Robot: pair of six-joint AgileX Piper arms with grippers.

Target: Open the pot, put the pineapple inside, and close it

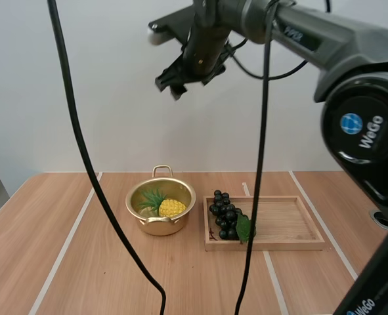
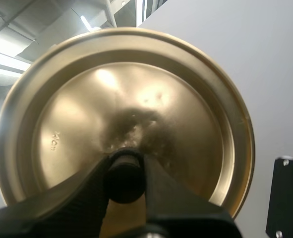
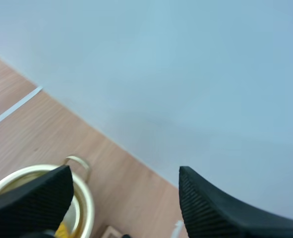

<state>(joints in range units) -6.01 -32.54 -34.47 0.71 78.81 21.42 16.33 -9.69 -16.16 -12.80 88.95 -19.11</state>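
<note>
The gold pot (image 1: 161, 209) stands uncovered on the table with the yellow pineapple (image 1: 171, 207) lying inside it, green leaves toward the left. My right gripper (image 1: 174, 82) hangs high above the pot; its fingers stand apart with nothing between them (image 3: 125, 173), and the pot's rim and handle (image 3: 82, 171) show beneath them. In the left wrist view my left gripper (image 2: 125, 171) is shut on the black knob of the gold lid (image 2: 136, 94), and the lid is held up off the table with its top side facing the camera.
A wooden tray (image 1: 285, 223) lies right of the pot, with a bunch of dark grapes (image 1: 226, 215) at its left end. White tape lines run across the wooden table (image 1: 62, 249). A plain wall stands behind.
</note>
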